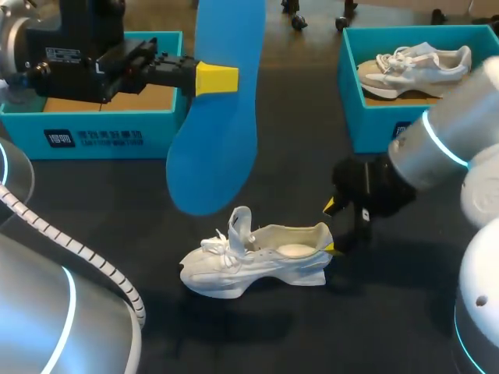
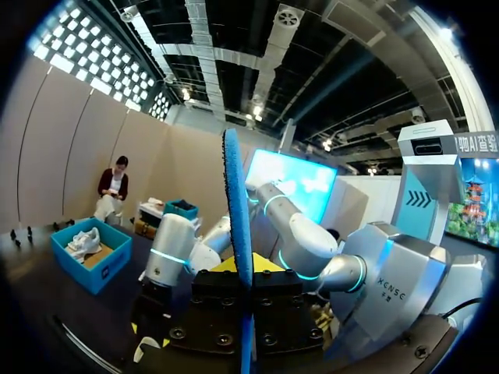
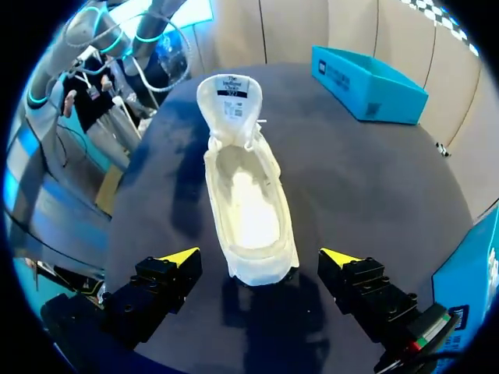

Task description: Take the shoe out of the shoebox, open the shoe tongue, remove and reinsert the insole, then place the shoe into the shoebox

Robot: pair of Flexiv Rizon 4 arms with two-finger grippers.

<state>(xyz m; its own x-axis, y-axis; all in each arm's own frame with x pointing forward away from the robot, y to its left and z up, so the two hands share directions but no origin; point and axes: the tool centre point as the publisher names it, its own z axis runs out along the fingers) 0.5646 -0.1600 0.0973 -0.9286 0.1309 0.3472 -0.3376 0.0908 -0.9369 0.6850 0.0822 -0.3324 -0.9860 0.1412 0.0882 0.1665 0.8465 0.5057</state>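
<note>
left tool (image 1: pixel 216 78) clamped blue insole (image 1: pixel 221 132) by edge above shoe (image 1: pixel 257 261); likely light, fairly stiff. right tool (image 1: pixel 330 227) wide behind shoe heel.

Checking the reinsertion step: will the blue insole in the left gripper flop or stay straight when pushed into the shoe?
Probably fairly stiff: clamped by the left gripper, the blue insole shows no droop at its free end. Edge-on it looks thin, so likely light and somewhat bendable.
</note>
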